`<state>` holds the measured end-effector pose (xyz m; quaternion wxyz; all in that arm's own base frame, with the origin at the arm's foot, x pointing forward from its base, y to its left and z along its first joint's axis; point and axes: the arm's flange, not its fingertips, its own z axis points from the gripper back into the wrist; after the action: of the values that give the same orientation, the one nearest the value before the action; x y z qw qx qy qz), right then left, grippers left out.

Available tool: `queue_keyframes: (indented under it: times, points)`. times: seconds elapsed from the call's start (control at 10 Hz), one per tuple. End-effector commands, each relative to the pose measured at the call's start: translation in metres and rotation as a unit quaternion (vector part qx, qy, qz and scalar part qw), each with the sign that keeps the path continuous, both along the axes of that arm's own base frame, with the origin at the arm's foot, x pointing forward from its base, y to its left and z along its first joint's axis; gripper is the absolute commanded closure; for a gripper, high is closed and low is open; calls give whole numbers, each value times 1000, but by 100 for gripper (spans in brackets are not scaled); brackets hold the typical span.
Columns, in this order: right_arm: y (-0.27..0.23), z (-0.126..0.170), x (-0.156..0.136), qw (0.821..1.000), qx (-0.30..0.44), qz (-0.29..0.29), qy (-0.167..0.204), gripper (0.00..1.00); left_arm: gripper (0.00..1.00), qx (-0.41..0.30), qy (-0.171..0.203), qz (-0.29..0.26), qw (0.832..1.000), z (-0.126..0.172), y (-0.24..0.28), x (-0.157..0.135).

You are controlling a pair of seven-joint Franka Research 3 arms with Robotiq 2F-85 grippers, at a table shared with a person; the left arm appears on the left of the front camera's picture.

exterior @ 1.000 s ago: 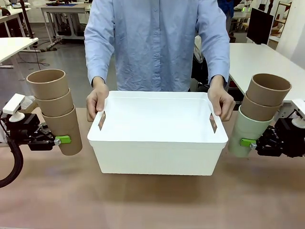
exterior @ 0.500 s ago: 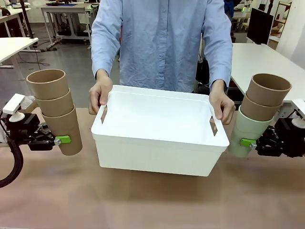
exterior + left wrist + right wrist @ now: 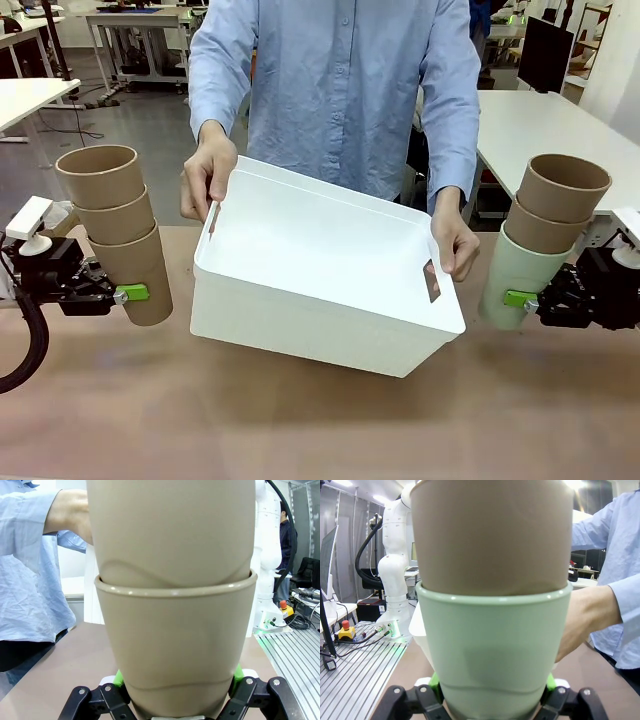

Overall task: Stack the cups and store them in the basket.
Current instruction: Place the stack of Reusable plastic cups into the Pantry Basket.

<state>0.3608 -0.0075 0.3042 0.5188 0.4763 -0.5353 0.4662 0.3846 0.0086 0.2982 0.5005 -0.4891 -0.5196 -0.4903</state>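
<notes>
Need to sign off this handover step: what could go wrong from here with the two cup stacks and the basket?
The left gripper and right gripper each clamp only the bottom cup of a three-cup stack. The tan stack and the one on the mint cup lean, so a quick swing might shed upper cups.
The basket is tilted in the person's hands. Released stacks might topple, and an incoming arm could strike fingers at the slot handles.

Black left end effector (image 3: 128,294), green pads (image 3: 118,677), black cable (image 3: 27,352), person's light-blue buttoned shirt (image 3: 340,90)
</notes>
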Motion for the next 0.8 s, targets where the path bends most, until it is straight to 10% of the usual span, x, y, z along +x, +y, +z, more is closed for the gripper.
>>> queue_keyframes:
  times: [0.0,0.7]
  points:
    - [0,0,0,1000,0,0,0,16,16,-5,-4,-1,1000,3,0,-1]
    - [38,137,-20,997,-55,-31,41,16,16,-5,-4,-1,1000,3,0,-1]
